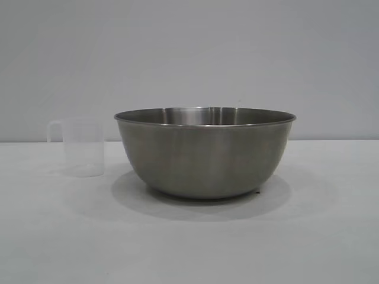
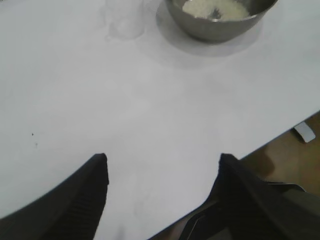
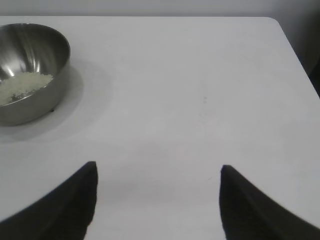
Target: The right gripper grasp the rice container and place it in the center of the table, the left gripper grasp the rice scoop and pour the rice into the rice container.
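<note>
Exterior view: a large round brushed-steel bowl stands mid-worktop, on the plain white matte worktop. A small clear plastic measuring cup with a loop handle stands upright just beside it, apart. Off-white rice grains lie heaped inside the bowl. The black left tool and black right tool hover over bare worktop, fingers spread wide, holding nothing.

Left gripper: 2 matte black fingers, pointed, claw-like, ribbed inner faces, nearest the table edge. Right gripper: 2 matching black pointed fingers, smooth, tapering.
</note>
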